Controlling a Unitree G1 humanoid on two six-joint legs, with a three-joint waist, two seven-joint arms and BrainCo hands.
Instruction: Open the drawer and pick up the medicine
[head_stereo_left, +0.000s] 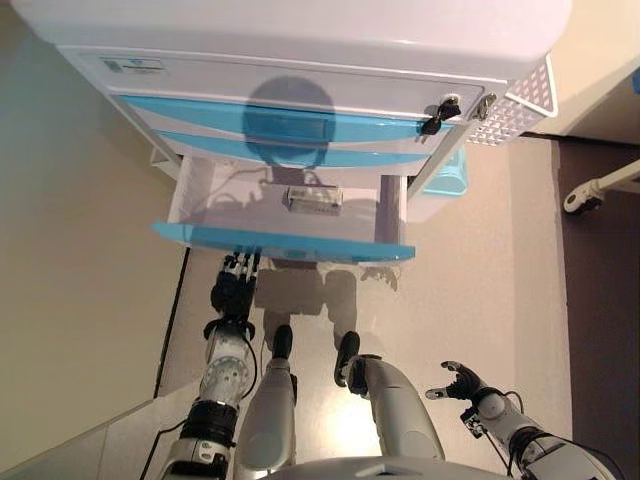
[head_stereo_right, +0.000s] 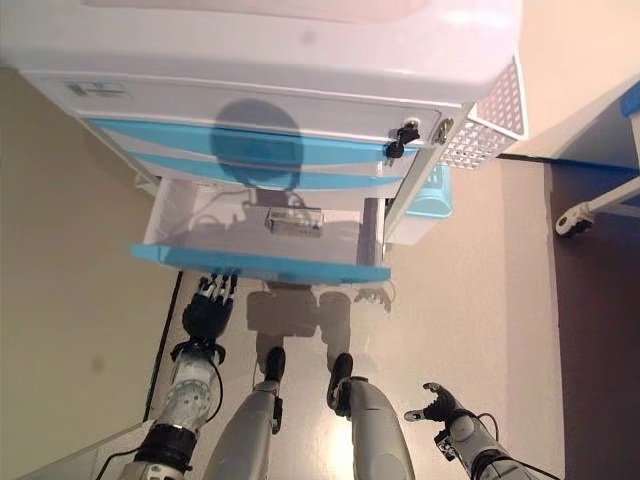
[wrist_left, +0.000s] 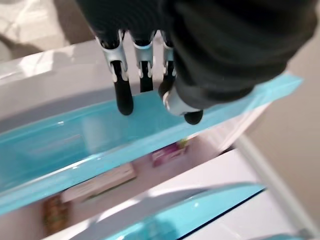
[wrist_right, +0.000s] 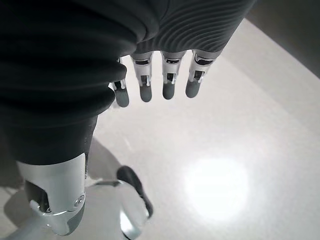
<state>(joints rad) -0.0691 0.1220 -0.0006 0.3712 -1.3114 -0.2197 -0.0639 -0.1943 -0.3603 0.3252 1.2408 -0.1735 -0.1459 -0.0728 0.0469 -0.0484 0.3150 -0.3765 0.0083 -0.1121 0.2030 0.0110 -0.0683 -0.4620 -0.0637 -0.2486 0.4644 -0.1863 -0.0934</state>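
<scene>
Drawer (head_stereo_left: 283, 241) first: in the left eye view you have it pulled partly out of the white cabinet (head_stereo_left: 300, 60), its blue front lip facing you, and the medicine (head_stereo_left: 314, 197), a small pale box, lies flat on the drawer floor near the middle. Your left hand (head_stereo_left: 235, 290) sits just below that blue lip with its fingers reaching up to it. Your right hand (head_stereo_left: 462, 384) hangs low and well apart from the cabinet, over the floor.

Right eye view shows the same layout; the box rests clear of the drawer walls, so you have room to come down on it from above.

Left wrist view puts your fingertips (wrist_left: 123, 97) on the top edge of the blue front, hooked round it to pull the drawer, with the thumb beside them. Past the lip you can see the box inside the drawer.

Right wrist view shows that hand's fingers spread and relaxed over bare floor, holding nothing.

My judgement: the drawer isn't open enough yet. Keep pulling, then lift the left hand over the lip instead of dragging across it, reach toward the middle, and pinch the box by its long sides.
</scene>
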